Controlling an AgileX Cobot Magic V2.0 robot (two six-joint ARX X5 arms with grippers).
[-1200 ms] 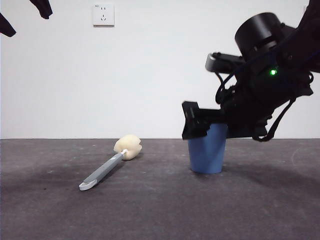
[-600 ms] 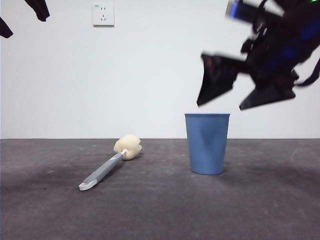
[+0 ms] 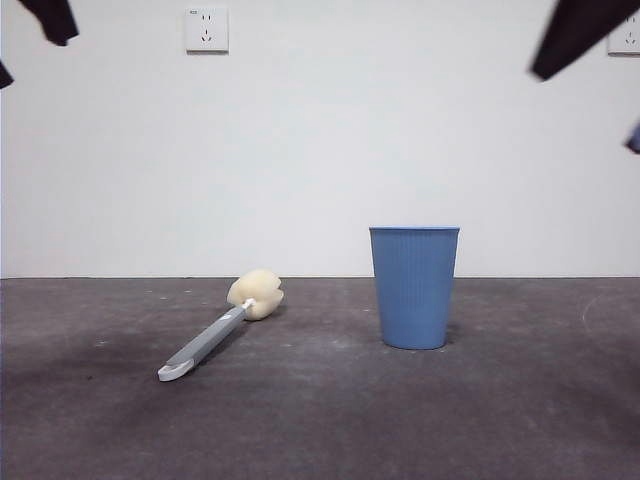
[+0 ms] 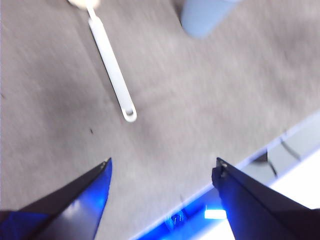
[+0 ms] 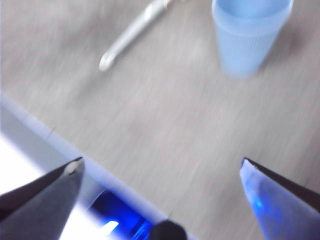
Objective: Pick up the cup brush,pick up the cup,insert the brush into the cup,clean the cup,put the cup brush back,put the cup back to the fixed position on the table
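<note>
Both tools, left (image 4: pixel 162 167) and right (image 5: pixel 162 165), gape wide above cup (image 3: pixel 414 287) and brush (image 3: pixel 222 325)

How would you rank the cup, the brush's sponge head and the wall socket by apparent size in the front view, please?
1. the cup
2. the sponge head
3. the wall socket, close to the sponge; it sits farther back, so that order is unsure.
</note>
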